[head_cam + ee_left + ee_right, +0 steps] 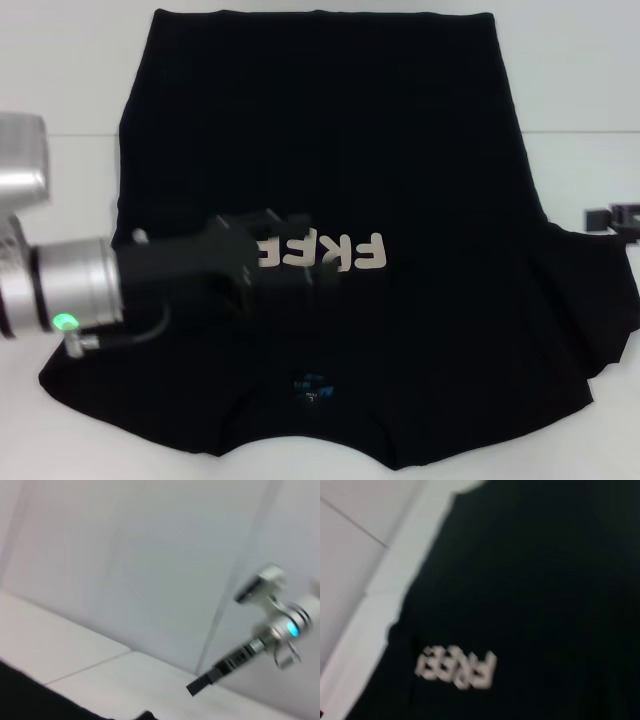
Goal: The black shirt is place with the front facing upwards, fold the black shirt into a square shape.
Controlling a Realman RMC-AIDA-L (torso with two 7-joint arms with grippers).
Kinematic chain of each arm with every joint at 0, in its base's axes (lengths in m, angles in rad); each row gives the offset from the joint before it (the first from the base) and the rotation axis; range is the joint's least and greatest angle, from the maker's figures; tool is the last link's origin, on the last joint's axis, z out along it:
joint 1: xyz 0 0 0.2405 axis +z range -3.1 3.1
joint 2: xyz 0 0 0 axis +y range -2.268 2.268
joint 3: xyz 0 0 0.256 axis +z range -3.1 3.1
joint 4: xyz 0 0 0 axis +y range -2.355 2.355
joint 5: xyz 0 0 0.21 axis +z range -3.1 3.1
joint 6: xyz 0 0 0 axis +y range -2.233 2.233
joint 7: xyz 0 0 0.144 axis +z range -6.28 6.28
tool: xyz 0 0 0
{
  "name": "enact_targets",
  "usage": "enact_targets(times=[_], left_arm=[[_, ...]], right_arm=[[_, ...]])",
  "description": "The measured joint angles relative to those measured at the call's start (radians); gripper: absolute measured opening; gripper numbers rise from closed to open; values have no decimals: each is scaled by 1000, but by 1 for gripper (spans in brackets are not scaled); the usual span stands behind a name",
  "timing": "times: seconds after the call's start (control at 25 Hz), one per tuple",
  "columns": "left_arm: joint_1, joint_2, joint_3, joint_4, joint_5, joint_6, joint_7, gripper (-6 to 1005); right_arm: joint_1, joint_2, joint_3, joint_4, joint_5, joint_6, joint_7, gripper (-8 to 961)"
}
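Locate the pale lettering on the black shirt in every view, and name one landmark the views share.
Head view: the lettering sits at the picture's middle, partly covered by the left gripper.
Left wrist view: not in it; only a black shirt edge shows at the bottom left corner.
Right wrist view: lower left of centre.
Shared landmark: the black shirt on the white table.

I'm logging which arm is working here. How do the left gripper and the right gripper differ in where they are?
The left gripper reaches in over the black shirt, partly covering its pale lettering; the right gripper sits off the shirt's edge at the robot's right. The left gripper shows with its silver arm; of the right one only a small dark part shows in the head view. Both are black.
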Motion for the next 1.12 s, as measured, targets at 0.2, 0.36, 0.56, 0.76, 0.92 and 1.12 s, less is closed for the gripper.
enact_targets(times=[0.2,0.36,0.56,0.76,0.92,1.12], left_arm=[[7,-32,103,-8,11,-40,150,812],[6,-34,183,-10,12,-90,166,878],[-2,-34,204,-14,6,-120,168,877],[-4,-34,199,-14,3,-127,167,877],[-4,-34,197,-13,0,-134,164,877],[-5,-34,195,-14,-1,-151,163,877]], right_arm=[[-31,-19,4,-54,-102,-102,140,852],[-48,-24,6,-64,-174,-159,205,849],[-55,-12,5,-54,-232,-169,227,845],[-46,8,0,-28,-242,-108,221,840],[-26,21,-3,15,-242,-31,215,837],[-2,32,-8,75,-252,59,215,833]])
